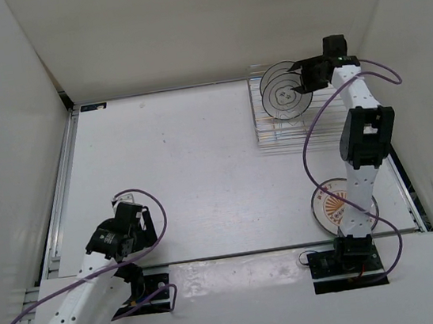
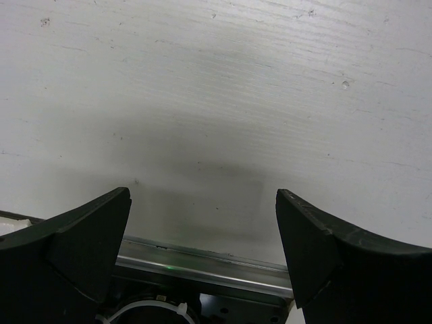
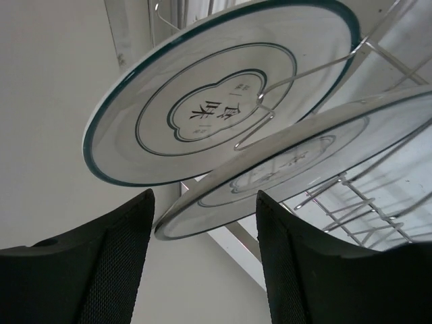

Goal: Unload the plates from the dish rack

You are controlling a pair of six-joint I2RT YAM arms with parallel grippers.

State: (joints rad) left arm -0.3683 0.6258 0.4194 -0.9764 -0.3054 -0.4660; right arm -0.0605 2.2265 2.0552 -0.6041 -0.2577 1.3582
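your right gripper (image 3: 202, 209) fills the bottom of its wrist view, jaws apart with nothing clamped, and the low rim of the near plate (image 3: 324, 148) sits in the gap just ahead of the pads; you can't tell from here whether either pad touches it yet. behind it the far plate (image 3: 202, 108) stands on edge too, both white with dark rings, both leaning in the rack (image 3: 351, 202) at the far right of the table (image 1: 178, 175), with a wire prong (image 3: 250, 128) rising between the two. the orange plate (image 1: 327, 210) lies flat on the table near your right arm's base, so by the look of it two are left to unload. your left gripper (image 2: 202, 196) hangs over bare table on the near left, jaws wide and empty. treat these plates as stiff, glazed and probably slick: they won't give under the pads, they'll likely slide if you pinch only the very lip, and they'd chip or crack if dropped or knocked on the wires. they look small and light enough for one gripper. take the near plate by its rim, pads flat on front and back faces, set deep enough to pass the lip, at a stretch of rim clear of the prong, and draw it out along its own plane so it doesn't drag its neighbour
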